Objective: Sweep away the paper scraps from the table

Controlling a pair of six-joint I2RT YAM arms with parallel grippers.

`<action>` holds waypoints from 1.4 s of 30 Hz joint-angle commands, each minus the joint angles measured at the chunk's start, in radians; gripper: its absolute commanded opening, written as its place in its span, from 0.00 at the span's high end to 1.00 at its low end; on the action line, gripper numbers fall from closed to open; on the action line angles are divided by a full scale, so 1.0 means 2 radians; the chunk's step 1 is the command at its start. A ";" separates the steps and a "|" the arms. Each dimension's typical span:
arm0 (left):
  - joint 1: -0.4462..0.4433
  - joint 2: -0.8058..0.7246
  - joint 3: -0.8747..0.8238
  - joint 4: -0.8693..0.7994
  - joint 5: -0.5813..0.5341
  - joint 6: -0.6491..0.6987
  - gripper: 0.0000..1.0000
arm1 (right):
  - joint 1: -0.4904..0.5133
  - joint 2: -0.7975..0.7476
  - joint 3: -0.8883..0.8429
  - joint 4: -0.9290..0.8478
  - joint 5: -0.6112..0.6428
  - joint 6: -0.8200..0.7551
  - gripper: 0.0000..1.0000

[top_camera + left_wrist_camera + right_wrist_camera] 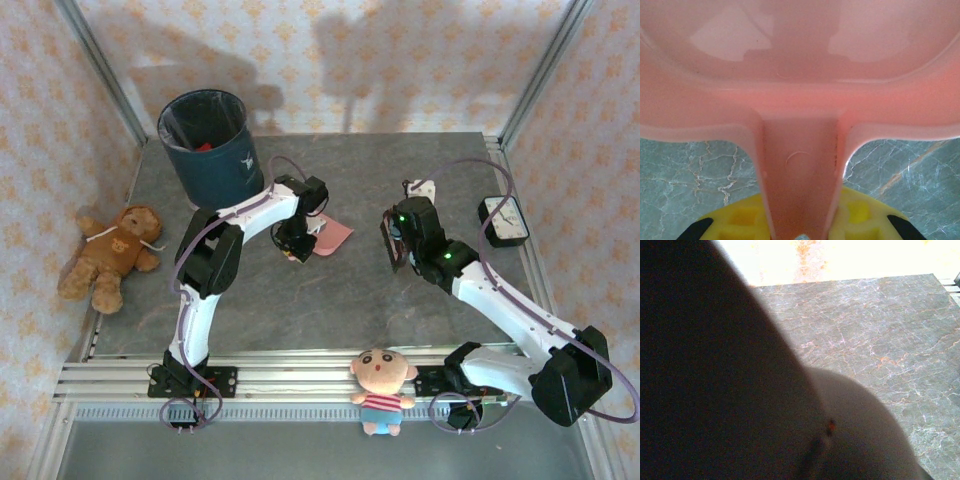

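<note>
Pink dustpan (800, 95) handle pinched in the left hand (800, 230), pan ahead over the bench (330, 300); right hand (393, 238) closed on an object.

The left arm (196, 310) and the right arm (500, 300) are built of white links joined by black housings, and a lilac cable (178, 268) is looped along each. Green lights (403, 213) are lit on the right arm. Yellow fingers (742, 217) with black pads (695, 231) are fitted to the left arm.
</note>
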 commanded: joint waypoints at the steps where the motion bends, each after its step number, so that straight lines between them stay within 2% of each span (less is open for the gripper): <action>1: -0.005 0.006 -0.002 0.003 -0.002 0.012 0.87 | -0.003 -0.012 -0.002 0.002 0.018 0.002 1.00; 5: -0.005 0.000 -0.011 0.010 0.000 0.014 0.78 | -0.003 -0.013 -0.002 0.001 0.019 0.001 1.00; 13: -0.005 0.000 -0.013 0.007 -0.006 0.016 0.74 | -0.003 -0.012 -0.003 0.001 0.019 0.002 1.00; 20: -0.004 -0.008 -0.023 0.009 0.006 0.025 0.65 | -0.003 -0.012 -0.004 0.003 0.020 0.002 1.00; 27: -0.005 -0.024 -0.022 0.000 0.002 0.024 0.62 | -0.004 -0.009 -0.002 0.009 0.017 0.002 1.00; 38: -0.003 -0.110 -0.055 -0.005 -0.021 0.022 0.60 | -0.005 0.022 0.024 0.037 -0.009 -0.034 1.00; 42: -0.002 -0.173 -0.078 0.000 -0.031 0.013 0.60 | -0.005 0.047 0.040 0.060 -0.029 -0.070 1.00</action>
